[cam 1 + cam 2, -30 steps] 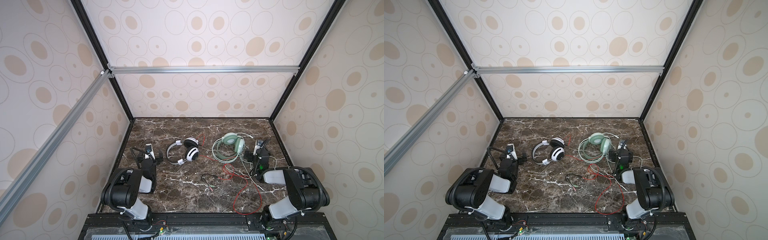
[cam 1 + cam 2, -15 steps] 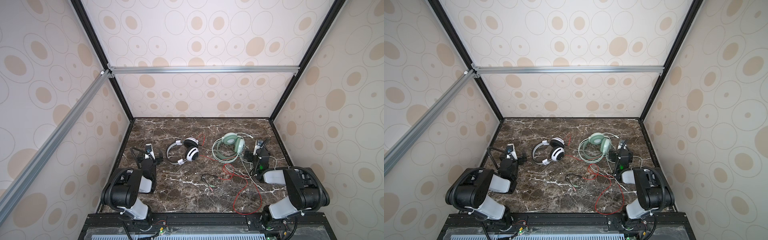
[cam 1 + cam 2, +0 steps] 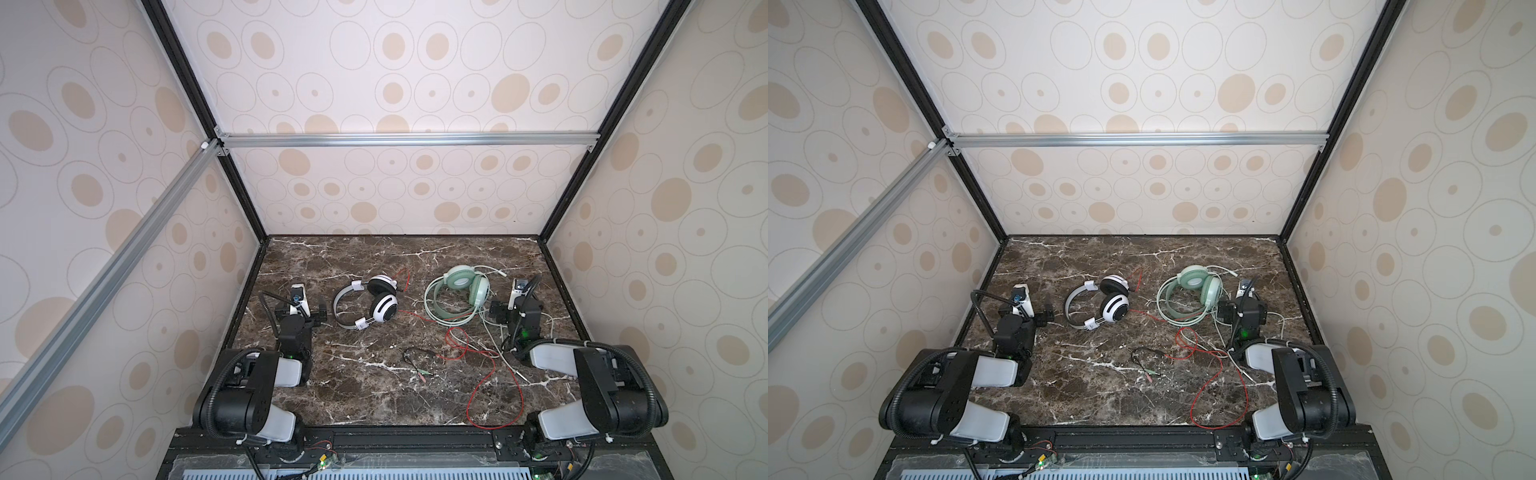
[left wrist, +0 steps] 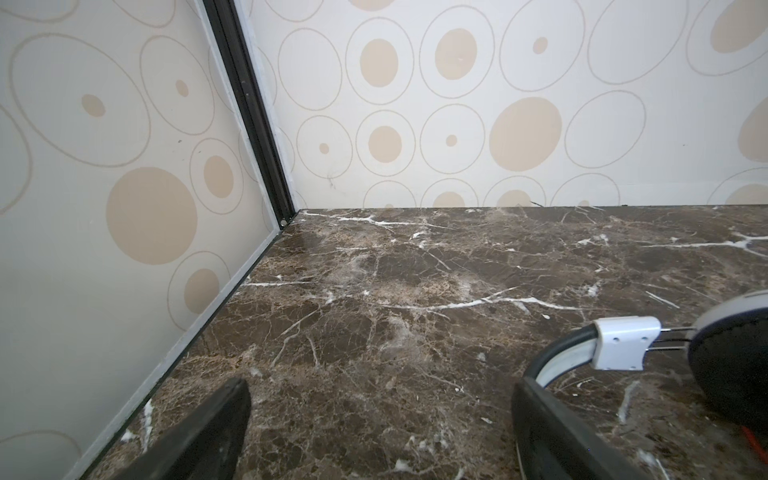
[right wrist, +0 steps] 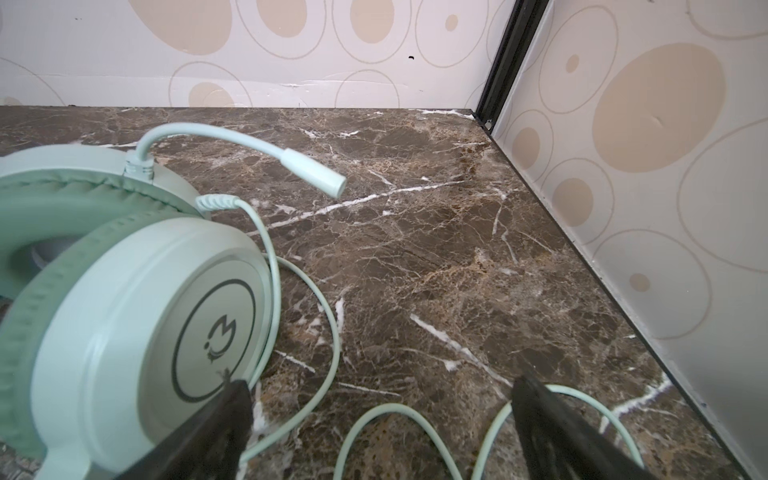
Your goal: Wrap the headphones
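both top views are looking steeply down from high above the near edge, facing the back wall [image 3: 395,195] and taking in the whole table [image 3: 374,257] from afar. the left wrist camera is sitting low over the table, facing the back left corner post [image 4: 245,95] and catching the white headset [image 4: 623,343] close by. the right wrist camera is facing the back right corner post [image 5: 511,54], close behind the green headset [image 5: 145,311]. both top views are sharing these headsets.

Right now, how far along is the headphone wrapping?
Nothing looks done: the red cable of the white headset and the pale green cable of the mint-green headset sprawl loose across the table. Nothing is in hand: left tool and right tool are open, empty. Both wraps remain.
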Available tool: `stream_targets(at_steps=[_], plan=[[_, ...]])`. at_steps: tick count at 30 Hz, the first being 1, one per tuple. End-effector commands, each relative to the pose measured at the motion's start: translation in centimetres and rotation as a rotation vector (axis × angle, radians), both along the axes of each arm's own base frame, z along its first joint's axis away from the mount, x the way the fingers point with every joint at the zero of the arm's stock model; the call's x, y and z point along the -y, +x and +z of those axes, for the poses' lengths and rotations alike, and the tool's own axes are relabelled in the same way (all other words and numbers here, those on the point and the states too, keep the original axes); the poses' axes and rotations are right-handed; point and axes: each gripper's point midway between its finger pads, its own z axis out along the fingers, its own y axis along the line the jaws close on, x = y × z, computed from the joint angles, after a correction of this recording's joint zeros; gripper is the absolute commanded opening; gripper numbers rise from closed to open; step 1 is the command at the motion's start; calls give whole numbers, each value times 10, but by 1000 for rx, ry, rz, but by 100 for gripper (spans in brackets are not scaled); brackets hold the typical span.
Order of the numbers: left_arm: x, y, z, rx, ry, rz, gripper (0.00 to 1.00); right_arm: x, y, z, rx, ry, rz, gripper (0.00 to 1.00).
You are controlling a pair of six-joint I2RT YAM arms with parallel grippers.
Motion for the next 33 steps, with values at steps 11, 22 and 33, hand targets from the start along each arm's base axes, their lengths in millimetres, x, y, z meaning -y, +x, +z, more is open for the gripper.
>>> stream_targets(at_steps=[11,22,33], plan=[[-5,-12,30,-142,-86,38,98,-14,-20,36,-85,117,27,100],[15,-5,47,-339,-293,16,98,-32,-39,56,-315,210,-97,100],[64,32,39,-579,-497,-76,98,-107,-37,79,-441,271,-1,99]])
